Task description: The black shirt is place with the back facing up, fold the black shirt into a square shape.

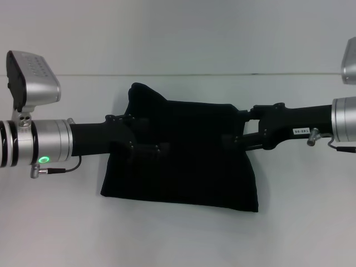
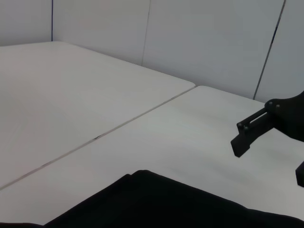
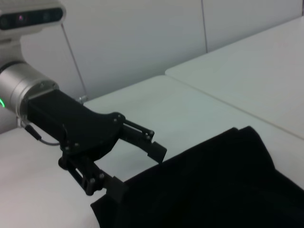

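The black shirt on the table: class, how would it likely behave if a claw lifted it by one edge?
The black shirt would probably droop and hang: its outline sags and bulges unevenly. It is likely light, lying thin on the table. The left claw is open at its edge, the right claw opposite; both may be needed, since one lifted edge would likely unfold it.

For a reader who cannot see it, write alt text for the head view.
A black shirt, folded to a rough rectangle, lies on a white table. The left gripper and right gripper reach in over its opposite sides, with one corner of cloth bunched up at the far left.
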`<control>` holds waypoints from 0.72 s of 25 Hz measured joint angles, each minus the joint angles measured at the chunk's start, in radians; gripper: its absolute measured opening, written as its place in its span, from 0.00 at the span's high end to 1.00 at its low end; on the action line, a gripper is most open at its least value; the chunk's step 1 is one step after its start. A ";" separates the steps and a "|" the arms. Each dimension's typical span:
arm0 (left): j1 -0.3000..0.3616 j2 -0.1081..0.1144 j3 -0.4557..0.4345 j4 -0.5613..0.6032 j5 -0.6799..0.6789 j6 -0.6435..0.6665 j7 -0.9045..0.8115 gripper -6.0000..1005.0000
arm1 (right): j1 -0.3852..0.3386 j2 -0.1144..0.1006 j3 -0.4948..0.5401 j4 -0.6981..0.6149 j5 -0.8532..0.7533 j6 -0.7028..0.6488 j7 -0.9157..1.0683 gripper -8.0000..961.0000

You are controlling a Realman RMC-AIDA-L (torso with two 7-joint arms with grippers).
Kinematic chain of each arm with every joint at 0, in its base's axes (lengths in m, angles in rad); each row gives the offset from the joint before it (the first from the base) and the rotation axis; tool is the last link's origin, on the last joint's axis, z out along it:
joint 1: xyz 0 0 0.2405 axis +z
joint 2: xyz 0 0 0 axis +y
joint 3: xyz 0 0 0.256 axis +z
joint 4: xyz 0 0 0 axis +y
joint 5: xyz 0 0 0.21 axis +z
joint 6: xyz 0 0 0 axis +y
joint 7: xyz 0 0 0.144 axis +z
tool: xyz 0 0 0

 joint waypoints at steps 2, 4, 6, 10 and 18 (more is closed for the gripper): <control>0.000 0.000 -0.001 0.002 0.000 0.004 0.000 0.10 | 0.000 0.000 -0.009 0.000 0.000 0.003 0.004 0.05; 0.000 0.000 -0.001 0.004 0.000 0.007 -0.002 0.10 | 0.000 0.000 -0.017 0.000 -0.001 0.006 0.005 0.05; 0.000 0.001 0.000 0.007 0.000 0.007 -0.007 0.10 | 0.000 0.000 -0.024 0.000 -0.001 0.007 0.005 0.05; 0.000 0.001 0.000 0.009 0.000 0.009 -0.013 0.10 | 0.004 0.001 -0.044 0.000 -0.001 0.011 0.016 0.05; -0.001 0.002 0.001 0.009 0.000 0.015 -0.023 0.10 | 0.004 0.000 -0.064 -0.001 -0.002 0.025 0.031 0.05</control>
